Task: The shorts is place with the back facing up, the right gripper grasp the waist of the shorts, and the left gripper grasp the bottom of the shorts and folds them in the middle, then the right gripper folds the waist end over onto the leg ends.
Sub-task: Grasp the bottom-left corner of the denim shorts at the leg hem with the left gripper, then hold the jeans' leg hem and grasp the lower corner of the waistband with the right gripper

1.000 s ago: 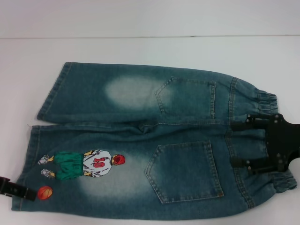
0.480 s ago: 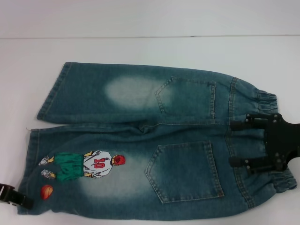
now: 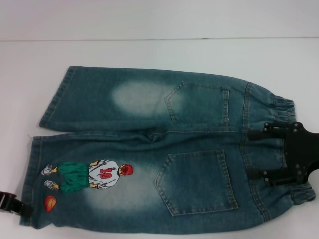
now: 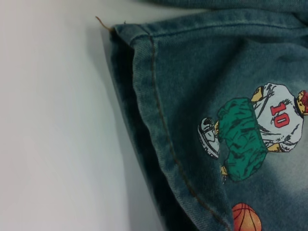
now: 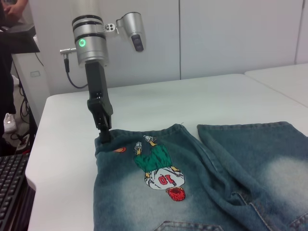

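Observation:
Blue denim shorts (image 3: pixel 149 149) lie flat on the white table, back pockets up, legs toward my left and elastic waist toward my right. The near leg carries a basketball-player print (image 3: pixel 89 175). My right gripper (image 3: pixel 256 153) rests over the waistband, open, with one finger near each side of the near half of the waist. At the outer corner of the near leg's hem, my left gripper (image 3: pixel 14 205) is shut on the fabric. The right wrist view shows the left gripper (image 5: pixel 103 134) pinching that corner, which is slightly raised. The left wrist view shows the hem (image 4: pixel 144 96) lifted a little off the table.
The white table (image 3: pixel 159 55) ends at a far edge against a pale wall. In the right wrist view a keyboard (image 5: pixel 12 187) lies below the table's left side, and a second white table (image 5: pixel 284 82) stands beyond. A person's shoe (image 5: pixel 9 122) shows on the floor.
My left gripper closed at the hem corner, bunching the near leg's edge slightly inward. The right gripper stayed in place over the waistband.

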Motion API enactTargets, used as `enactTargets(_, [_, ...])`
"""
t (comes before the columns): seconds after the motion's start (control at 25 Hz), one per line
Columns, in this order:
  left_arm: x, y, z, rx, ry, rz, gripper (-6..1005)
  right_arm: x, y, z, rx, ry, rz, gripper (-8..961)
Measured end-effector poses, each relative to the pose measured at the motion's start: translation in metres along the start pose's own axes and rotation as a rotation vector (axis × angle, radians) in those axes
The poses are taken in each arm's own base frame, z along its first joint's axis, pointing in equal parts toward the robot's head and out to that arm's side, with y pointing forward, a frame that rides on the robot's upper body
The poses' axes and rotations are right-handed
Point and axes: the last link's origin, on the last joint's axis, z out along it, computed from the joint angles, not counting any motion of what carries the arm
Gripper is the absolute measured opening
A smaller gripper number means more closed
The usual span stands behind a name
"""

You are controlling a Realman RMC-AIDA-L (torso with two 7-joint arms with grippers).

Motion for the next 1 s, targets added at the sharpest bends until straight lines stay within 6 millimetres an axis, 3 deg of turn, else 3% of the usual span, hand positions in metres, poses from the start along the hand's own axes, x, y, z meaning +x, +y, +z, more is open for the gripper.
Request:
enactTargets(0.24, [0.004, 0.003, 0.000, -0.017, 0.013, 0.014, 21, -0.002, -0.006, -0.011, 0.033, 0.042, 0.079, 890])
enactTargets(0.4, [0.007, 0.004, -0.001, -0.018, 0.017, 0.025, 22, -0.007, -0.013, -0.035, 0.092, 0.233, 0.192, 889])
enactTargets(0.64, [0.012, 0.005, -0.004, -0.013, 0.023, 0.035, 22, -0.020, -0.012, -0.055, 0.090, 0.498, 0.305, 889])
enactTargets(1.0, [0.016, 0.007, -0.006, -0.005, 0.012, 0.046, 23, -0.026, -0.018, -0.051, 0.105, 0.804, 0.423, 888])
